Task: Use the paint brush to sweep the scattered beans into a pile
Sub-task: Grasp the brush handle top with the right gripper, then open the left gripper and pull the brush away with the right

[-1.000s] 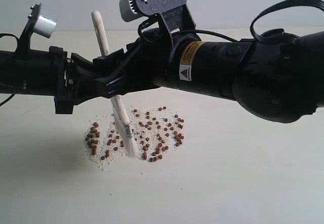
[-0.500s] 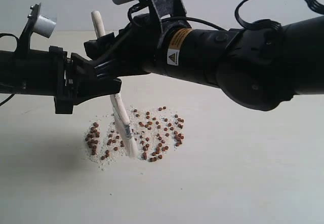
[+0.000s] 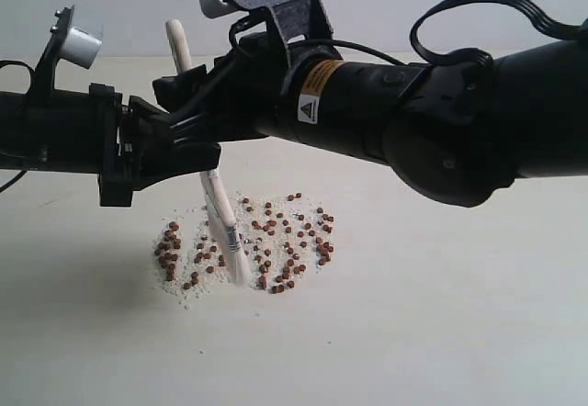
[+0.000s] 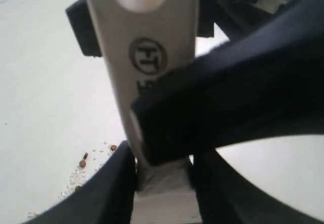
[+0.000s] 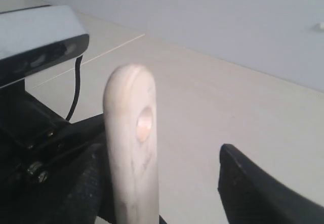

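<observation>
The paint brush (image 3: 223, 222) is held tilted, its cream bristles in the air above the beans (image 3: 285, 241), which lie spread among white crumbs. My left gripper (image 3: 209, 158) is shut on the brush's lower handle; in the left wrist view the handle (image 4: 152, 57) sits squeezed between the fingers of that gripper (image 4: 162, 183), with a few beans (image 4: 82, 163) beside it. My right gripper (image 3: 179, 84) has crossed over and stands open around the upper handle. The handle (image 5: 130, 133) lies against one finger of the right gripper (image 5: 162, 158); the other finger (image 5: 253, 188) is well apart.
The pale table (image 3: 441, 314) stretches bare to the right and front of the beans. The bulky right arm (image 3: 441, 130) hangs above the bean patch and crosses over the left arm (image 3: 55, 140). The left wrist camera (image 5: 35, 36) sits close to the handle.
My right arm has moved left and a little up, bringing its open gripper around the top of the brush handle. The brush, the beans and my left arm have stayed put.
</observation>
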You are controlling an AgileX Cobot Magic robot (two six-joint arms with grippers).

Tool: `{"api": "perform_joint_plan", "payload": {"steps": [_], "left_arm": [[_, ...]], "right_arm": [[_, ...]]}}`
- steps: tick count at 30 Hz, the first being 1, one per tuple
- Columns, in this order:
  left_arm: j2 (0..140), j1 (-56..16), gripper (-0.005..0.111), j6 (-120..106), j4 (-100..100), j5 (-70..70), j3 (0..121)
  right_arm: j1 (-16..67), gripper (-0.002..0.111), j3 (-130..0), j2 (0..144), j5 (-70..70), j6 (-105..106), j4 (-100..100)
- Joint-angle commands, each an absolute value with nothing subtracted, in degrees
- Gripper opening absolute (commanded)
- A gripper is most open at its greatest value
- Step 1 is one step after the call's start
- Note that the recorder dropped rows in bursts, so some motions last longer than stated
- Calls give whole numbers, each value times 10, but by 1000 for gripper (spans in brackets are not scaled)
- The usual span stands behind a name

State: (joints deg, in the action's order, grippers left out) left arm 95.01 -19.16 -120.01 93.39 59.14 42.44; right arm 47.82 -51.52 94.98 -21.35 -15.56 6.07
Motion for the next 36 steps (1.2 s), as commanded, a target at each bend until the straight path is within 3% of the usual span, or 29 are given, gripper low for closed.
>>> {"api": "perform_joint_plan", "payload": {"steps": [1,7,14,19,36], "left_arm": [[954,-194,0,-1200,947,617,428],[954,-194,0,-1200,947,618,428],[954,-194,0,-1200,945,618,428],[954,-194,0,-1200,945,618,428],[954,-194,4,-1201,936,637,428]], "right_arm": [[475,58,-519,953,-223,-147,59],[475,53,-519,953,-226,-140,59],[475,26,-519,953,-224,-130,59],[475,0,-519,953,-223,-91,61],[475,0,-518,922,-189,50,-128]]}}
